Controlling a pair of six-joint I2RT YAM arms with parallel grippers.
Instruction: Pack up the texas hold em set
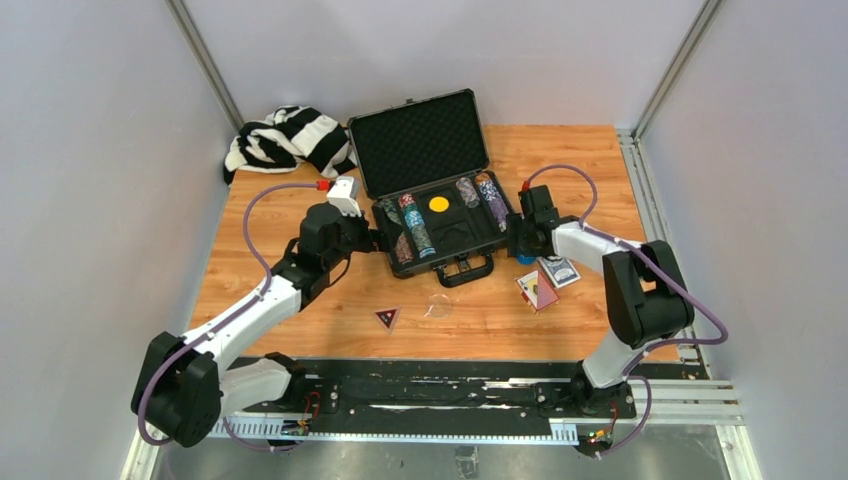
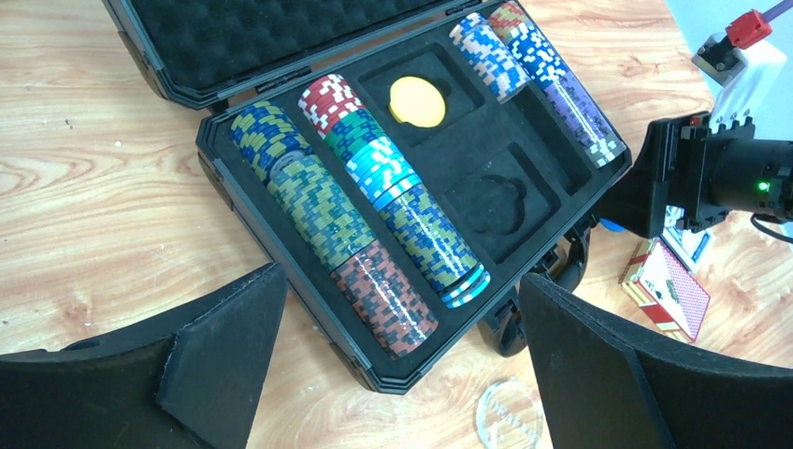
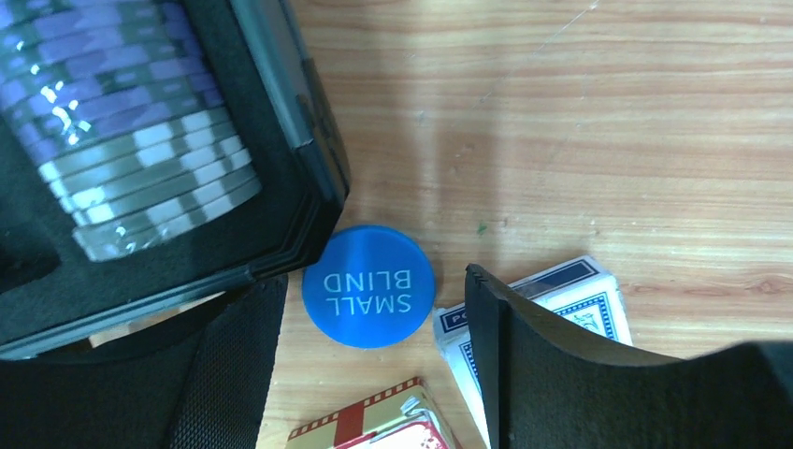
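Found right gripper [image 3: 374, 282] spread over disc [image 3: 368, 309] lying flat on table [image 3: 580, 122] just beside case [image 3: 313, 159] corner, near decks [image 3: 584, 299]. Found left gripper [image 2: 402, 276] spread too, facing chips [image 2: 374, 234] in case. Recommend lowering squarely, pinching disc by its edges, avoiding case wall and decks.

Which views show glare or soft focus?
Right wrist: glare washes out the chip stack, slightly soft; blue disc sharp, lettering upside down. Left wrist: chips crisp, left fingers near-black silhouettes. Top external: even light, faint shadows.
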